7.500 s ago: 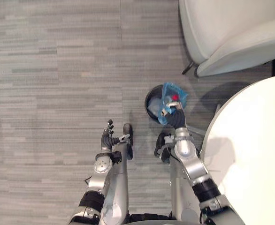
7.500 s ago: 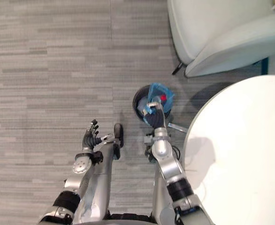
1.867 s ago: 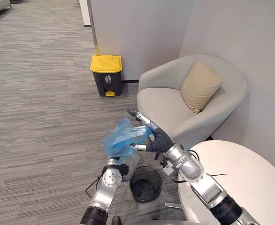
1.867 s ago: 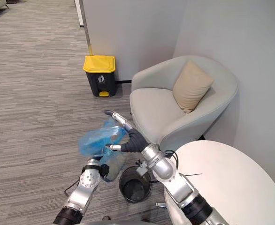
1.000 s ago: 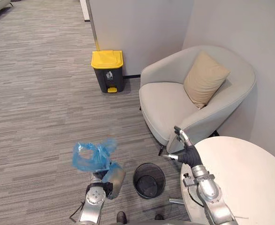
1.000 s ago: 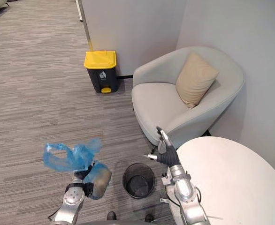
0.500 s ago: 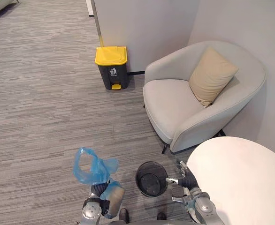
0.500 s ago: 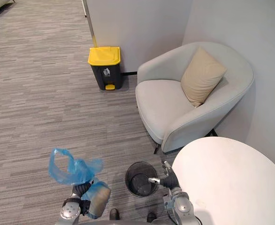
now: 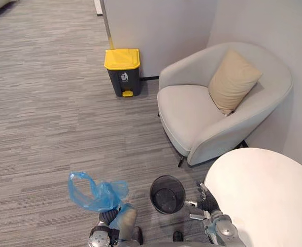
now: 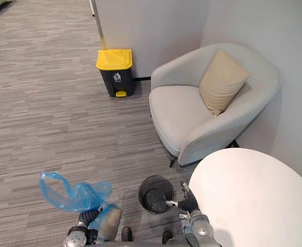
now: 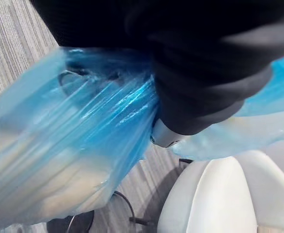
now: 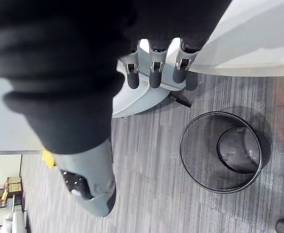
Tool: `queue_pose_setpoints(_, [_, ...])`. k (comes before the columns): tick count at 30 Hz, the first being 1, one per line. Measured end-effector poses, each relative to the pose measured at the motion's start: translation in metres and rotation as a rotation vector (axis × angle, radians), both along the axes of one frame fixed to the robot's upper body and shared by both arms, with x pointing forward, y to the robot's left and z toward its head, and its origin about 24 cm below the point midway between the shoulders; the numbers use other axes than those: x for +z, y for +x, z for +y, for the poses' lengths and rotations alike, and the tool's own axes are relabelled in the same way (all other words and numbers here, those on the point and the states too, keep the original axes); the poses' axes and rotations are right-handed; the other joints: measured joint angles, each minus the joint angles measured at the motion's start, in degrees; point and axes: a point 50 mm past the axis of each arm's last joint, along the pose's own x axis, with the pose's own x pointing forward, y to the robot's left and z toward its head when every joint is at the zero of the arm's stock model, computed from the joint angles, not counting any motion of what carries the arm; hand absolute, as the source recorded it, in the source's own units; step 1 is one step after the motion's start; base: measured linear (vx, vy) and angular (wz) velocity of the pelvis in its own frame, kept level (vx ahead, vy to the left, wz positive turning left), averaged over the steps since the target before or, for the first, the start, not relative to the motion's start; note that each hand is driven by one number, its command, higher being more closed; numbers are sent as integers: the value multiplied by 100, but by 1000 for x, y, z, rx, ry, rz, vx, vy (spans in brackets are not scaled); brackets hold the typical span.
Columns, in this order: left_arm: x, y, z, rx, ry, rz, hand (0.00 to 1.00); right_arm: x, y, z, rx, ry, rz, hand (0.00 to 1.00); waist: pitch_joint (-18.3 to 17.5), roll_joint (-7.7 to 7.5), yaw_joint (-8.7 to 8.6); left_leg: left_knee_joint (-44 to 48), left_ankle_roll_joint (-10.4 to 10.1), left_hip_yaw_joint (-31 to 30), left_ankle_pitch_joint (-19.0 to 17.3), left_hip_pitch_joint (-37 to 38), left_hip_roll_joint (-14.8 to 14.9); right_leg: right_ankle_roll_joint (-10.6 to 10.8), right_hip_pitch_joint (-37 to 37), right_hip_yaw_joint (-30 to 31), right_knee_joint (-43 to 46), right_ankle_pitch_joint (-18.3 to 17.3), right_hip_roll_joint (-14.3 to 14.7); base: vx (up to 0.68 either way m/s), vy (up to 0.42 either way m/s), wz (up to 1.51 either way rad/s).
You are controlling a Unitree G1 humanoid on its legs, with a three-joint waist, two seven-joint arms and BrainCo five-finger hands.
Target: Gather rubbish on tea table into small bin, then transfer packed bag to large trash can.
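Note:
A blue plastic bag [image 9: 97, 194] hangs above the floor at lower left, pale rubbish bulging in its lower part [image 9: 123, 218]. My left hand [image 9: 105, 217] is shut on the bag's neck; in the left wrist view the blue film [image 11: 74, 141] bunches against the hand [image 11: 205, 87]. The small black mesh bin [image 9: 167, 194] stands on the floor, without a liner [image 12: 222, 151]. My right hand [image 9: 203, 204] hangs open between the bin and the table, its fingers [image 12: 151, 73] straight. The large trash can [image 9: 122, 71], dark with a yellow lid, stands shut against the far wall.
A round white tea table [image 9: 264, 195] fills the lower right. A grey armchair [image 9: 192, 118] with a tan cushion [image 9: 234, 81] stands behind it, right of the trash can. Grey carpet stretches from my left hand to the trash can.
The right hand has moved from in front of the armchair to beside the table's edge. The bag's loose top has sagged lower and to the left in the left hand.

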Motion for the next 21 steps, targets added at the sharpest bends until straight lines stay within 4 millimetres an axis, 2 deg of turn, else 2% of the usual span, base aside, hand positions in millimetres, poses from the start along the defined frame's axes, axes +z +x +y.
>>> queue_pose_setpoints(2, [3,7,1,-8,-1,-17,100,6,11,3,17,-10,-34,0,115,-37,54,19,29,108,21,-135,-11,38,-295,105,266,-25,-19,-21,23,-28])
queue_pose_setpoints(3, [7,16,2,-24,-3,-41,100,9,16,5,27,-18,-50,0,205,-87,72,210,85,94,-16,-289,-18,113,-440,106,459,-80,-62,-46,20,-5])
queue_pose_setpoints(5, [13,28,3,-43,8,-78,100,11,19,10,47,-30,-64,0,246,-116,94,516,201,64,-110,-471,-3,130,-543,93,671,-100,-103,-42,20,21])
queue_pose_setpoints(6, [18,32,4,-42,9,-105,100,13,21,12,54,-28,-75,0,246,-116,105,590,232,52,-131,-526,15,210,-572,98,819,-200,-114,-45,12,40])
queue_pose_setpoints(7, [23,36,3,-44,9,-138,100,18,23,16,66,-23,-99,0,272,-123,96,670,261,-15,-147,-590,2,177,-714,82,1630,-610,-215,-48,-5,48])
queue_pose_setpoints(8, [25,38,4,-41,8,-153,100,20,23,18,76,-21,-109,0,269,-127,100,760,271,-114,-157,-618,-18,247,-724,42,2207,-869,-284,-39,-27,53])
queue_pose_setpoints(9, [26,38,4,-37,5,-161,100,21,24,20,81,-20,-115,0,267,-131,107,803,272,-159,-157,-630,-22,316,-694,26,2427,-972,-317,12,-57,56])
queue_pose_setpoints(10, [28,39,6,-28,5,-173,100,23,25,22,91,-17,-129,0,226,-197,147,939,254,-262,-141,-744,-40,439,-548,22,2609,-1139,-384,-10,-106,49])
queue_pose_setpoints(11, [29,39,6,-20,-3,-180,100,26,28,25,98,-15,-146,0,209,-289,256,1133,247,-267,-136,-970,-70,501,-438,58,2427,-1371,-432,-37,-137,41])
queue_pose_setpoints(13, [30,39,5,-5,-10,-183,100,32,35,25,98,-20,-175,0,229,-325,409,1315,180,-257,-86,-1234,-72,232,-373,111,2000,-1577,-378,-100,-137,18])
queue_pose_setpoints(14, [30,39,-1,17,-44,-194,100,35,39,21,96,-33,-188,0,298,-161,443,1381,88,-332,-10,-1356,75,-20,-310,61,1713,-1454,-187,-176,-154,31])
queue_pose_setpoints(15, [31,35,-9,26,-75,-206,100,38,41,19,91,-41,-204,0,297,8,437,1402,-22,-522,66,-1476,222,-128,-178,-139,1362,-1256,10,-236,-156,36])
queue_pose_setpoints(16, [32,34,-12,25,-83,-212,100,39,40,18,82,-41,-211,0,312,40,445,1377,-92,-572,118,-1494,265,-182,-134,-223,1275,-1195,80,-275,-145,53])
queue_pose_setpoints(17, [32,33,-17,11,-93,-211,100,39,38,17,64,-46,-215,0,353,73,443,1205,-273,-573,264,-1486,359,-276,-134,-405,1287,-1137,175,-232,-120,44])
queue_pose_setpoints(19, [33,35,-20,3,-103,-218,100,40,38,13,34,-50,-222,0,374,58,412,1116,-411,-361,217,-1558,509,-395,-191,-705,1313,-1068,134,-211,-100,64])
queue_pose_setpoints(20, [36,40,-23,-8,-106,-236,100,42,39,13,23,-49,-227,0,415,10,410,1409,-424,-146,181,-1665,526,-423,-198,-826,1303,-1045,46,-194,-34,84])
queue_pose_setpoints(21, [43,44,-25,-17,-108,-271,100,45,38,7,2,-55,-240,0,456,-45,411,1963,-296,116,90,-1710,538,-422,-194,-973,1346,-1040,-105,-160,43,76])
